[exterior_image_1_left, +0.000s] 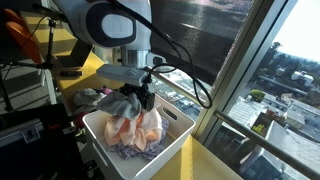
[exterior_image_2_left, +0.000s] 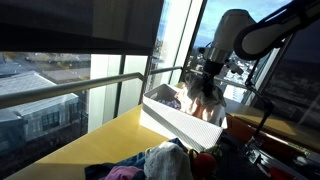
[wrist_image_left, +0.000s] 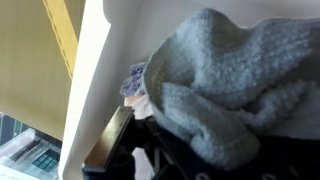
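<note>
My gripper (exterior_image_1_left: 137, 97) hangs over a white bin (exterior_image_1_left: 172, 148) and is shut on a bunched fuzzy cloth (exterior_image_1_left: 135, 124) that dangles into the bin. In the wrist view this cloth (wrist_image_left: 230, 80) is grey-blue and woolly and fills most of the picture, hiding the jaws; only one dark finger (wrist_image_left: 112, 145) shows at the lower left. A patterned blue cloth (wrist_image_left: 134, 80) lies below in the bin, against its white wall (wrist_image_left: 108, 60). In an exterior view the gripper (exterior_image_2_left: 207, 76) holds the cloth (exterior_image_2_left: 205, 97) above the bin (exterior_image_2_left: 180, 122).
The bin stands on a yellow tabletop (exterior_image_1_left: 205, 165) beside large windows (exterior_image_2_left: 110, 80) with a railing. A pile of mixed clothes (exterior_image_2_left: 160, 160) lies near the camera. More cloth (exterior_image_1_left: 95, 95) sits behind the bin. Black cables (exterior_image_1_left: 190, 80) trail from the arm.
</note>
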